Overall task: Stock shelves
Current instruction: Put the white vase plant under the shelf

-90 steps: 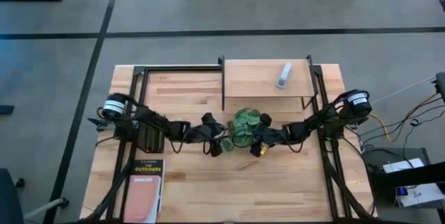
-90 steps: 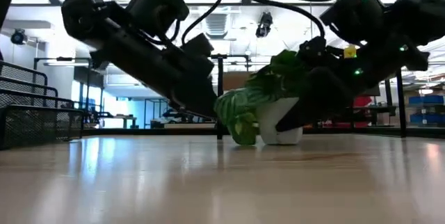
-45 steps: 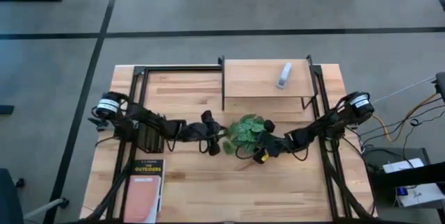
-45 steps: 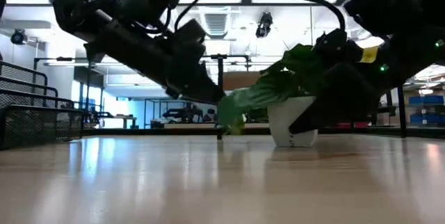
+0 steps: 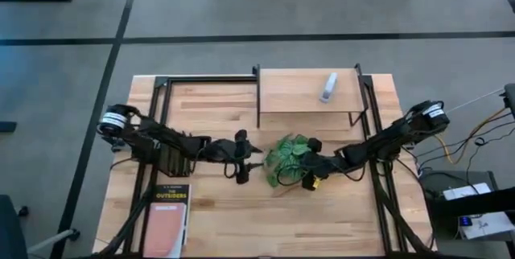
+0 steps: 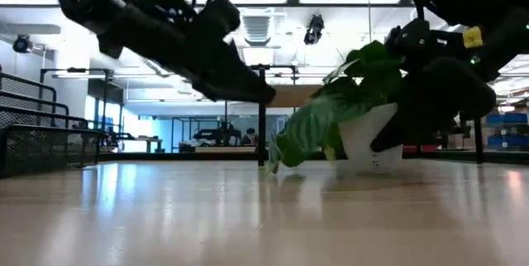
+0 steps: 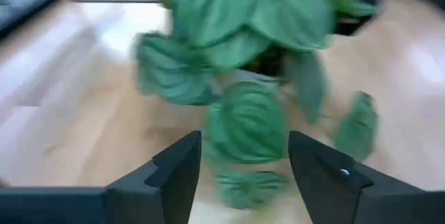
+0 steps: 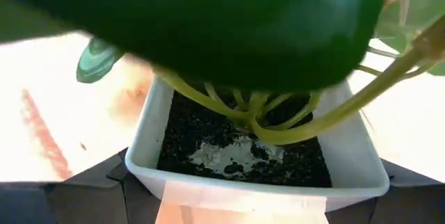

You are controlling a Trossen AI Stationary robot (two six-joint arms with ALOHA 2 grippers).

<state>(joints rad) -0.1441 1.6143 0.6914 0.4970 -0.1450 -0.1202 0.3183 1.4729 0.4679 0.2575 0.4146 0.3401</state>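
Only legible text: "THE OUTSIDERS" on book (image 5: 166,211); right gripper (image 5: 299,165) clamped on plant pot (image 6: 370,134), left gripper (image 7: 243,175) apart.

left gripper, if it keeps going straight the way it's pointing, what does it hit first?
Most likely the potted plant: its leaves hang right ahead of the open left gripper, which points toward it across the table. The right gripper grips the pot. The gap is hard to judge.

The bench (image 5: 241,211) is pale butcher-block wood, smooth with a soft sheen in the low view. The shelf (image 5: 294,90) has a matching light wood board on thin black metal legs. The plant's pot (image 8: 348,154) looks like smooth white plastic, holding dark crumbly soil (image 8: 236,147). The leaves (image 7: 243,123) are green and slightly glossy. The book (image 5: 165,215) has a matt paper cover.
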